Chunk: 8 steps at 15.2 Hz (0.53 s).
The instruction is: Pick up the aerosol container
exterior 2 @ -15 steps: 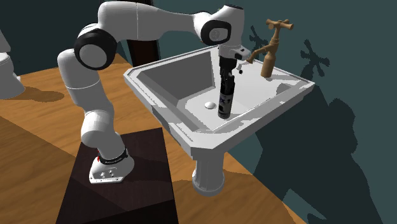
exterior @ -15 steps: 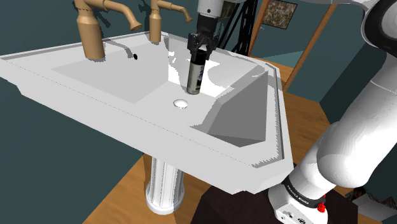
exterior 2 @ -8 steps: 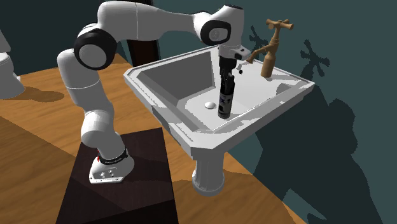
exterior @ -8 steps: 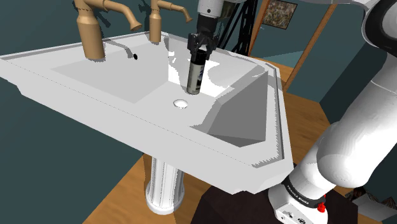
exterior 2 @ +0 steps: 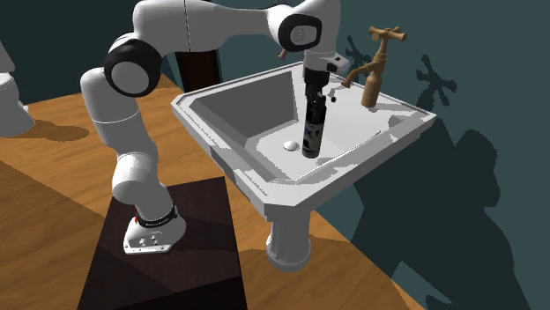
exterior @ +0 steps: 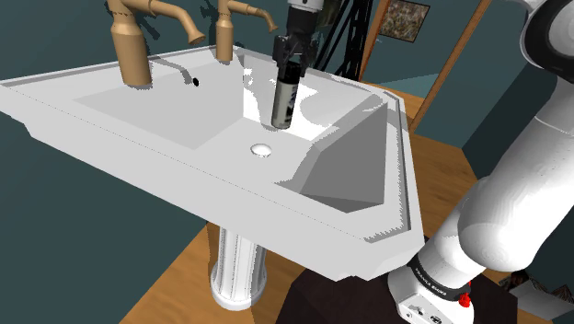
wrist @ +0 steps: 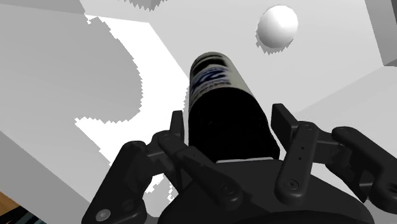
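The aerosol container (exterior: 285, 99) is located over the white sink (exterior: 384, 247), in the upper middle of the shoulder view, just above and to the right of the drain (exterior: 262, 147). Its long axis is vertical: the top end points up into the gripper (exterior: 292, 63) and the base points down toward the basin floor. Whether the base touches the basin floor cannot be determined.

The black fingers are closed against opposite sides of the container's upper part, and the container is clasped between them. In the wrist view the dark cylinder (wrist: 219, 95) is seen running away from the gripper (wrist: 229, 118), base end farthest.

A pale band with a blue marking is carried on the body near the base. No word on it can be read.

In the second exterior view the container (exterior 2: 312, 132) is shown at the centre of the frame, with the gripper (exterior 2: 313, 95) above it and the drain (exterior 2: 289, 145) just to its left. A brown tap (exterior 2: 375, 66) stands on the rim at the upper right, apart from the container. In the shoulder view two brown taps (exterior: 129, 41) (exterior: 230, 28) are set along the rim at the upper left, their spouts directed toward the container; the nearer spout is close to the gripper but apart from it. The sink is carried on a white pedestal (exterior 2: 286, 247) above a wooden floor (exterior 2: 53, 176).
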{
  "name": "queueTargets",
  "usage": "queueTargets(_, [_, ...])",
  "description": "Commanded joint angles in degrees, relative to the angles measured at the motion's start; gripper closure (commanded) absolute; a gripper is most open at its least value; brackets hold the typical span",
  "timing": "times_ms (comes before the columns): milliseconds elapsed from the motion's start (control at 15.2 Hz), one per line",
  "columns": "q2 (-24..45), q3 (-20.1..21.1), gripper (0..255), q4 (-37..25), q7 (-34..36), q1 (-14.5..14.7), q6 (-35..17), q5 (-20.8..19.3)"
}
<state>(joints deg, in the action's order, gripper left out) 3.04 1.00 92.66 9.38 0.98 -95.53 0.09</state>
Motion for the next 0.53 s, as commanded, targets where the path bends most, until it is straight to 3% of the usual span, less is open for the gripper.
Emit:
queueTargets(0, [0.40,0.04,255,-2.15,0.09,0.05,1.72,-0.01])
queueTargets(462, [1.84,0.05,255,-9.49,0.12,0.06,7.61,-0.04])
